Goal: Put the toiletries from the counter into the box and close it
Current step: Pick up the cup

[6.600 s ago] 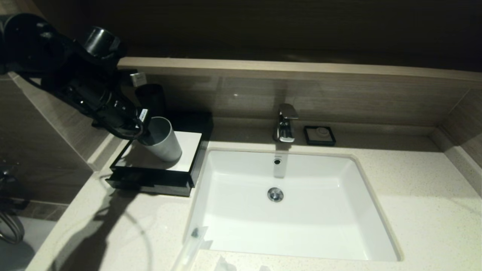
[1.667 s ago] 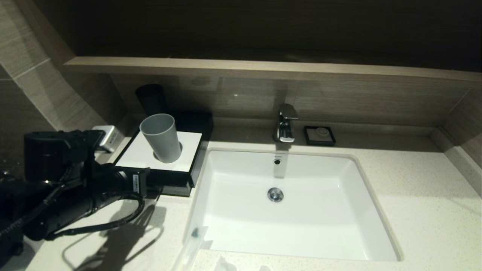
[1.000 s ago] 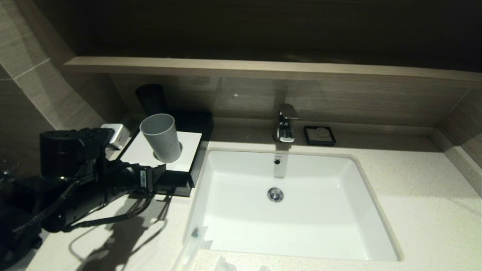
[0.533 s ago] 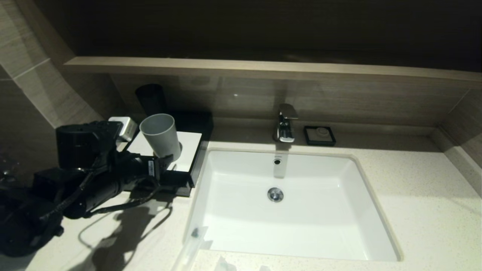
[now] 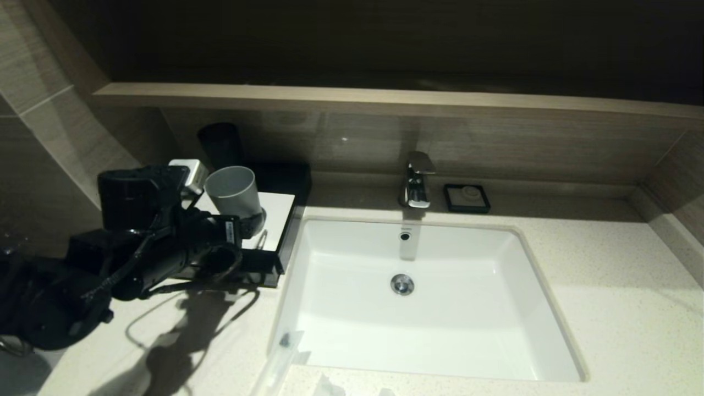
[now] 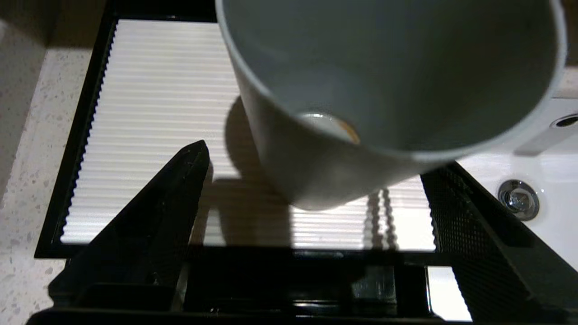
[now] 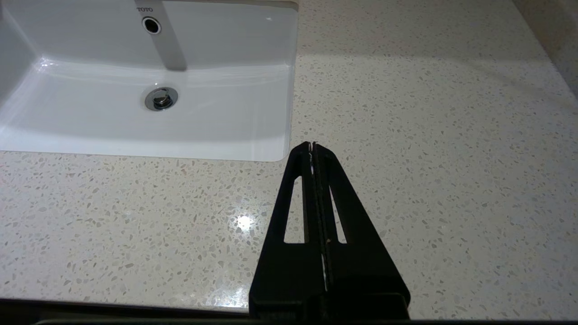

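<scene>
The black box with its white top (image 5: 273, 215) stands on the counter (image 5: 605, 308) left of the sink. A grey cup (image 5: 234, 192) stands upright on the box's top. My left gripper (image 5: 250, 225) is open at the box's front edge. In the left wrist view its fingers (image 6: 158, 225) stand one on each side of the cup (image 6: 316, 171), apart from it, above the ribbed white top (image 6: 149, 113). A long slim packet with a dark end (image 5: 280, 352) and other toiletries (image 5: 327, 386) lie at the counter's near edge. My right gripper (image 7: 312, 146) is shut and empty over bare counter (image 7: 406, 113), out of the head view.
The white sink basin (image 5: 495, 286) fills the middle, with a chrome tap (image 5: 417, 179) behind it. A small black soap dish (image 5: 467, 198) sits right of the tap. A dark cup (image 5: 220, 144) stands behind the box. A wooden ledge (image 5: 385, 99) runs along the back.
My left arm has come down a little and shifted slightly at the box. Its open fingers now stand either side of the grey cup. The cup has not moved.
</scene>
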`<state>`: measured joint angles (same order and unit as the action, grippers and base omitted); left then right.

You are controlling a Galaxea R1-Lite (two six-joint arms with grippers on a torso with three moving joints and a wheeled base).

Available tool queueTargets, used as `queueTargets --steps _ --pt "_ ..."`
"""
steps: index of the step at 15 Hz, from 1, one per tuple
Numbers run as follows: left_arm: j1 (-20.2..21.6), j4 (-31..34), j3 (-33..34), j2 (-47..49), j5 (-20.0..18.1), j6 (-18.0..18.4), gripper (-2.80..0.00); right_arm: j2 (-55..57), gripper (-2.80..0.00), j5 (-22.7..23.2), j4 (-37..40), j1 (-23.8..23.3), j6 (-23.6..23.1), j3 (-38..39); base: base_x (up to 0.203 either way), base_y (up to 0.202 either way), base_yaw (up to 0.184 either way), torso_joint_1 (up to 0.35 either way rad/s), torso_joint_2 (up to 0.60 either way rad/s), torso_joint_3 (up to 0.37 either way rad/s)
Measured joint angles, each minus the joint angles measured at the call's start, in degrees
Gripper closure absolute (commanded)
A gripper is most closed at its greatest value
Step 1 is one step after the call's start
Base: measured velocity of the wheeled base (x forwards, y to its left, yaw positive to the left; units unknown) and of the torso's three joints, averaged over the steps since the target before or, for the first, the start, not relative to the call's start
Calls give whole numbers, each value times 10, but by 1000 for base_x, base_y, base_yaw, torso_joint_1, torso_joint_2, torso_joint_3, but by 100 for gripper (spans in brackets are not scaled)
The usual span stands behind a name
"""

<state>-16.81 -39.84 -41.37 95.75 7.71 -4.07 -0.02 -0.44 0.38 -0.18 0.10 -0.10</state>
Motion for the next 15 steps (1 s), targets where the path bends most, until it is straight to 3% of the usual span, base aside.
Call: queueTargets --steps 15 --pt "-9 -1 -33 40 -2 0 -280 0 0 0 0 0 0 0 0 0 0 0 0 0"
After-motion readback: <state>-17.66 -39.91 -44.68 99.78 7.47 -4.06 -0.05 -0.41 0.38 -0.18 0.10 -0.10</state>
